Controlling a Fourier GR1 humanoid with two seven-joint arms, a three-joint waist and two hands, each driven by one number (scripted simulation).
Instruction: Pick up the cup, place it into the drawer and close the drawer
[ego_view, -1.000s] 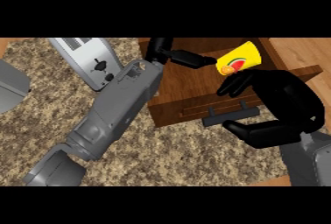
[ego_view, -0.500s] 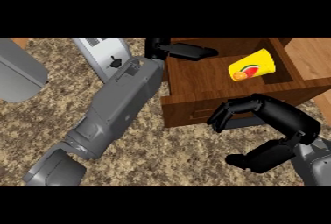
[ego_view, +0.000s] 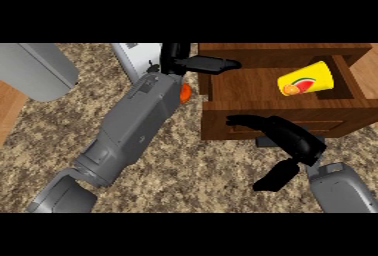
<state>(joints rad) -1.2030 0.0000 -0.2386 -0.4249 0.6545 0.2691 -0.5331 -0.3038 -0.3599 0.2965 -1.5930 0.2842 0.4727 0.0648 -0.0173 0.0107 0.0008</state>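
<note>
Right hand (ego_view: 289, 141) is hovering in front of the wooden drawer (ego_view: 221, 95), fingers spread and relaxed, gripping nothing, fingertips touching the drawer's front panel. Left hand (ego_view: 193, 62) is reaching across the drawer's upper left corner, fingers straight, holding nothing. Yellow cup (ego_view: 308, 79) is lying on its side inside the open drawer, which is sitting on the speckled table (ego_view: 192, 165).

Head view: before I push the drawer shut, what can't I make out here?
- Drawer handle: the right hand covers part of it.
- Whether the right hand touches the front: cannot tell from above.
- Cup lies on its side; its underside and opening are hidden.
- Left hand: its palm is hidden behind the forearm, at the drawer's left wall.
- Orange thing: mostly behind the left forearm.
</note>
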